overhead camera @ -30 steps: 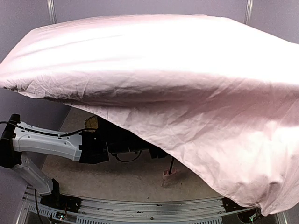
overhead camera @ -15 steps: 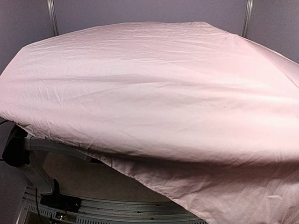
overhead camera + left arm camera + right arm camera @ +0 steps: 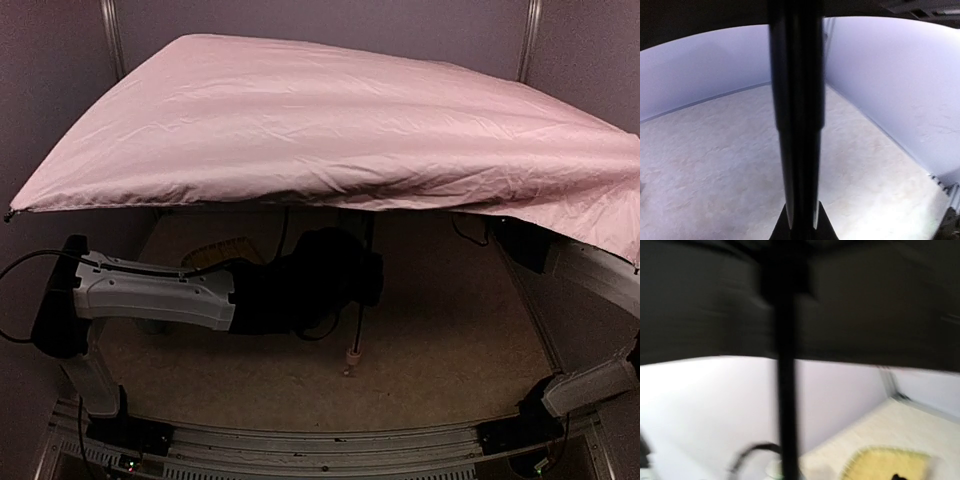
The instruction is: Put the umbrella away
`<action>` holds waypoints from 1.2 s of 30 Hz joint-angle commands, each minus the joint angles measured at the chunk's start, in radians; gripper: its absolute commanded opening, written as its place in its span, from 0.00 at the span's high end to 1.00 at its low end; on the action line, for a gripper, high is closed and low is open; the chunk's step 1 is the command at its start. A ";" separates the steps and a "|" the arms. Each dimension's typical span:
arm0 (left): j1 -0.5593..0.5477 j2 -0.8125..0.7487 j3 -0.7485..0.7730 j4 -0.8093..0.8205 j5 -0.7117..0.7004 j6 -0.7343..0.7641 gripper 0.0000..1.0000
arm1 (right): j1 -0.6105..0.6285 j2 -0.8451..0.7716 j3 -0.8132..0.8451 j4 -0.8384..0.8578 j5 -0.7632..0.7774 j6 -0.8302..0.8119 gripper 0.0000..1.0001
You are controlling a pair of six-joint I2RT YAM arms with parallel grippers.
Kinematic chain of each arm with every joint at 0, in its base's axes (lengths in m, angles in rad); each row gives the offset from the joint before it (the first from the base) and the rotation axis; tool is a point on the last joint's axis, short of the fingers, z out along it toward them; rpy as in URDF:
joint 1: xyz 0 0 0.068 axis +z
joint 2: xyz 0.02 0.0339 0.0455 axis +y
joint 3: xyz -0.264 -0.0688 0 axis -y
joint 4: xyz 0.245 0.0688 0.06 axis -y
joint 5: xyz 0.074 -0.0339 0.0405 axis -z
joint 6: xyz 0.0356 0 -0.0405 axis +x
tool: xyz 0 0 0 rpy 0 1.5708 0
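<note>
While the umbrella stands open over the bench, with its handle low near the bench, the left hand is clamped on the shaft. The right hand is hidden; its state cannot be told.

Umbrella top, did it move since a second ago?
Yes. The umbrella has lifted up, away from the metal rail at the near edge; its pink right side no longer drapes down over it.
</note>
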 commanded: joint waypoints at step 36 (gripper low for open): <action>0.101 -0.131 -0.425 0.586 0.689 -0.024 0.53 | -0.004 0.116 0.002 0.345 -0.348 0.137 1.00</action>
